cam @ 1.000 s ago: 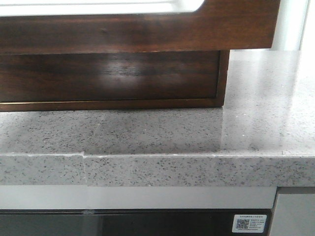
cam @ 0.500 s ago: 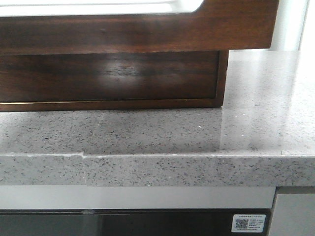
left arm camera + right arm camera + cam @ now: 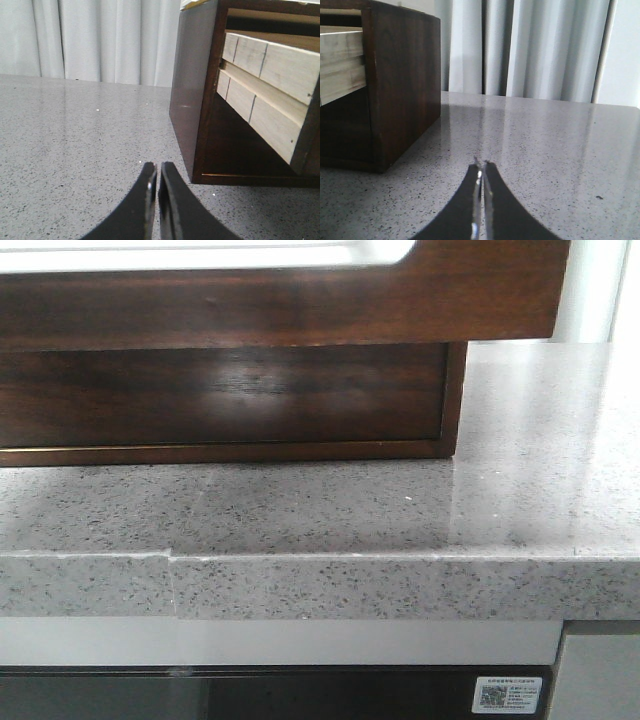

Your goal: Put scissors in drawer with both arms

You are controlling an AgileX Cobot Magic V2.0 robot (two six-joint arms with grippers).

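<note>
I seem to be working in a home-style kitchen. In front of me runs a speckled grey stone countertop (image 3: 300, 510) with a thick edge, and below it sits a dark glass-fronted appliance (image 3: 250, 695) carrying a small sticker (image 3: 508, 696). A glossy dark wooden cabinet (image 3: 220, 400) stands on the counter, and pale curtains (image 3: 535, 45) hang behind.
</note>
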